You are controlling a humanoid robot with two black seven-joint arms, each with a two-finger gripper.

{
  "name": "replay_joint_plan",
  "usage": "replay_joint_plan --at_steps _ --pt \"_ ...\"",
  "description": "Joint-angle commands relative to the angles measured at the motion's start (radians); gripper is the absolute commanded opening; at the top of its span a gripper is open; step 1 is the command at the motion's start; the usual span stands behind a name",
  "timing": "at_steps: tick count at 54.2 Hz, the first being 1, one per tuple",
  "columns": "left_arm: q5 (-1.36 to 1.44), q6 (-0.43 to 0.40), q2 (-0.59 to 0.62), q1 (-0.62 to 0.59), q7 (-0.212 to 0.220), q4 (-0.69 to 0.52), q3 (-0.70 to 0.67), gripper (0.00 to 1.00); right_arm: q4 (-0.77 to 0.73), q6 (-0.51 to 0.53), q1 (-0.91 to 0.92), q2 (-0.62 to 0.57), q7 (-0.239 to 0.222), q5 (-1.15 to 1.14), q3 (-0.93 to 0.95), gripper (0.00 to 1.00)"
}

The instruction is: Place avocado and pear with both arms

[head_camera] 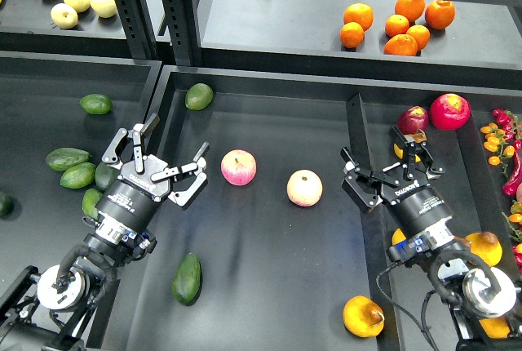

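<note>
The avocado (pixel 187 278), dark green and elongated, lies on the floor of the middle bin (pixel 269 269) near its front left. The pear (pixel 363 316), yellow-orange with a dark blotch, lies at the bin's front right. My left gripper (pixel 175 140) hovers over the bin's left wall, well behind the avocado, open with nothing between its fingers. My right gripper (pixel 375 151) hangs open over the divider (pixel 355 122) on the bin's right side, far behind the pear. A yellow fruit (pixel 405 153) shows just behind its fingers, not held.
Two pink-and-yellow apples (pixel 238 167) (pixel 304 188) sit mid-bin, between the grippers. A rounder avocado (pixel 198 95) lies at the back left. Several avocados (pixel 77 173) fill the left bin. Red fruit (pixel 449 111) and yellow-orange fruit (pixel 486 246) lie in the right bin. Oranges (pixel 400 24) rest on the shelf.
</note>
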Motion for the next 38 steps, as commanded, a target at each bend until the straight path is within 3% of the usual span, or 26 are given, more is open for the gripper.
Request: replay_joint_plan --at_steps 1,38 --pt "-0.001 0.0 0.0 0.0 0.011 -0.003 0.003 1.0 0.0 0.0 -0.001 0.0 -0.001 0.0 0.002 1.0" --pt "-0.009 0.0 0.0 0.015 0.017 -0.008 0.032 1.0 0.0 0.001 -0.001 0.0 -0.001 0.0 -0.003 1.0"
